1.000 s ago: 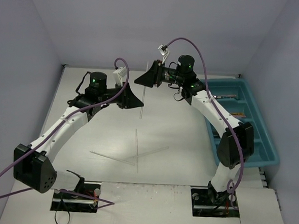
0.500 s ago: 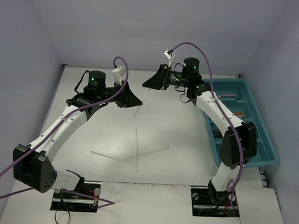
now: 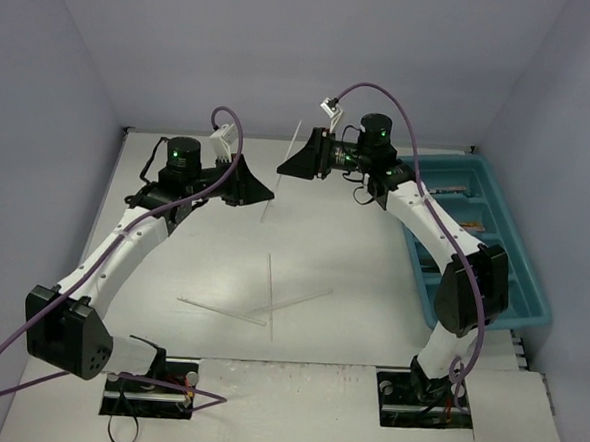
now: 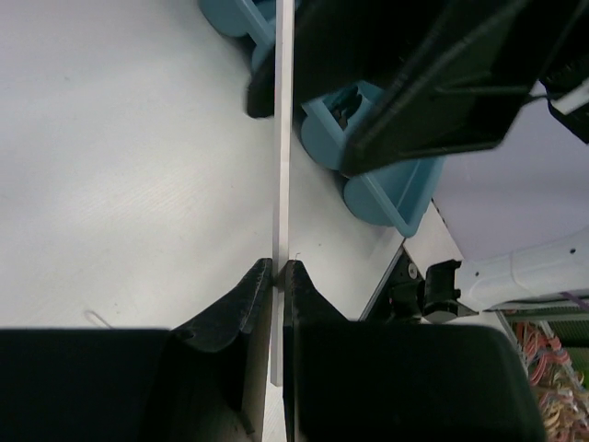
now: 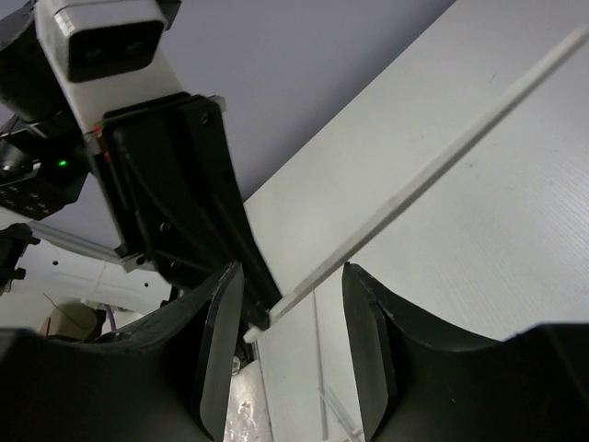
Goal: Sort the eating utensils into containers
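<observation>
My left gripper (image 3: 272, 192) is shut on a thin white stick (image 3: 267, 211), held above the back of the table. In the left wrist view the stick (image 4: 282, 166) runs straight up from the pinched jaws of the left gripper (image 4: 278, 267). My right gripper (image 3: 281, 167) faces it from the right, open. In the right wrist view the stick (image 5: 414, 184) passes slantwise between the spread fingers of the right gripper (image 5: 293, 272) without touching either pad. The teal tray (image 3: 531, 296) of containers stands at the right, with a few utensils (image 3: 447, 190) in its far compartments.
Three more white sticks (image 3: 270, 295) lie crossed on the table between the two arm bases. The tray's rounded teal end (image 4: 386, 198) shows behind the right gripper's black body (image 4: 433, 83). Purple walls close in the table on the left, back and right.
The left gripper has drawn back to the left and tilted the stick, whose top now leans right. The right gripper has shifted right; its jaws have opened slightly.
</observation>
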{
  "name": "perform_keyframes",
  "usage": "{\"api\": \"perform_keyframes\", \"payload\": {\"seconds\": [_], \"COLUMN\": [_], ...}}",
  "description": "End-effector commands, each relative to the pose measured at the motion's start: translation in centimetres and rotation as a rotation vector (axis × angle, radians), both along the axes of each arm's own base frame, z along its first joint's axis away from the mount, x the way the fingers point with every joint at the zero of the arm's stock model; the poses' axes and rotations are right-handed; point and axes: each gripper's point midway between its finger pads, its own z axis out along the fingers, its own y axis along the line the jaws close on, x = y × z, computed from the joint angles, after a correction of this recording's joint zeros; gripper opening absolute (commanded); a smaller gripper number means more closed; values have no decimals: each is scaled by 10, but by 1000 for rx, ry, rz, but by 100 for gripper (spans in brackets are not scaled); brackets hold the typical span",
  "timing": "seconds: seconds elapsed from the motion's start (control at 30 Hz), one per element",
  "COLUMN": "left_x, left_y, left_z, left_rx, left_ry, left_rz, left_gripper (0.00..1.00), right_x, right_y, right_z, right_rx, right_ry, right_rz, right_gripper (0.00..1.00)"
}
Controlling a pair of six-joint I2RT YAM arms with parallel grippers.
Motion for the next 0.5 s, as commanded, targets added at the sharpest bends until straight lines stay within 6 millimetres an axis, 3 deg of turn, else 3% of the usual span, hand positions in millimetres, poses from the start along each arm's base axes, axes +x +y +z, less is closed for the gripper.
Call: {"api": "perform_keyframes", "payload": {"seconds": [0.0,0.47], "left_x": [10,7], "left_y": [9,9], "left_z": [46,52], "left_rx": [-101,-135], "left_ry": [-112,-147], "left_rz": [59,64], "left_gripper": [0,0], "right_x": [-18,3], "right_y": [-3,9], "right_z": [55,66], "right_rx": [81,213], "right_ry": [-107,73], "right_rz": [21,-21], "right_gripper": [43,48]}}
